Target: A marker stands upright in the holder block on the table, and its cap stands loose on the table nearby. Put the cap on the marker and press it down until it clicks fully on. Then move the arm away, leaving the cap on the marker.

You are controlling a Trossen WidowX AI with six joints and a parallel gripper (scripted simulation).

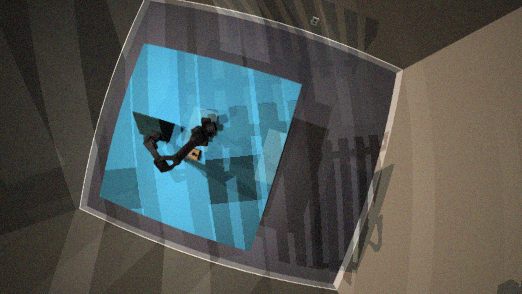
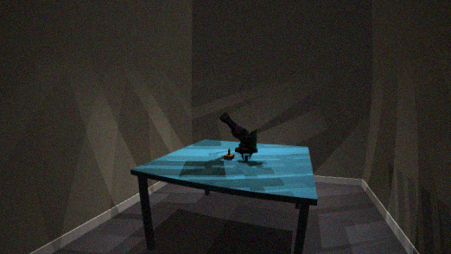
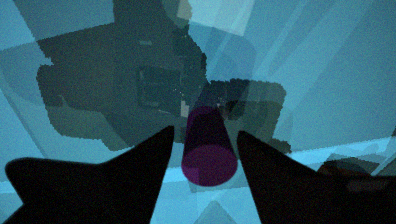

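Straddling the purple cap (image 2: 246, 158) (image 3: 209, 165), the gripper (image 1: 209, 126) (image 2: 245, 160) (image 3: 206, 133) points down at the blue table (image 1: 170, 200) (image 2: 181, 166) (image 3: 340, 100), near the orange holder block (image 1: 194, 154) (image 2: 229, 156) (image 3: 332, 167). Fingers stand apart, one on each side of the cap; a gap shows at one side in the wrist view, and the other finger lies very close, contact there uncertain. No clamping observed. Cap: upright, beside the holder block and separate from it. Marker (image 2: 229, 151): upright in the holder block, uncapped. Arm (image 1: 185, 152) (image 2: 235, 128): bent, its forearm passing just beside the holder block in the top view. The exterior view places the fingertips low, near the table surface, to the right of the holder block.
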